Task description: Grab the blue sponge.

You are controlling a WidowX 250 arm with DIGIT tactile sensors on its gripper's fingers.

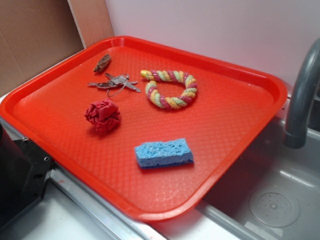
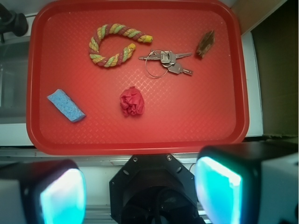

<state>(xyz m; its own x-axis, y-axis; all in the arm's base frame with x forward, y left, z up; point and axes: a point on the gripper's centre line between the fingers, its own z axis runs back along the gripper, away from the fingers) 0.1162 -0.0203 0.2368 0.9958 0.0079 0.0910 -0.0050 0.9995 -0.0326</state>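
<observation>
My gripper (image 2: 140, 196) hangs spread and empty; a careless descent toward the light blue porous foam sponge (image 2: 66, 105) risks snagging the red crumpled cloth ball (image 2: 131, 101) nearby.

blue sponge (image 2: 66, 105) on red tray (image 2: 201, 121) (left side) | fingers (image 2: 218, 191) apart, off tray

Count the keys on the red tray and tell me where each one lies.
3 that I can make out, fanned together on one key ring between the rope ring and the small brown object: two nearer the tray's far rim, one just below. Another may be hidden underneath.
</observation>
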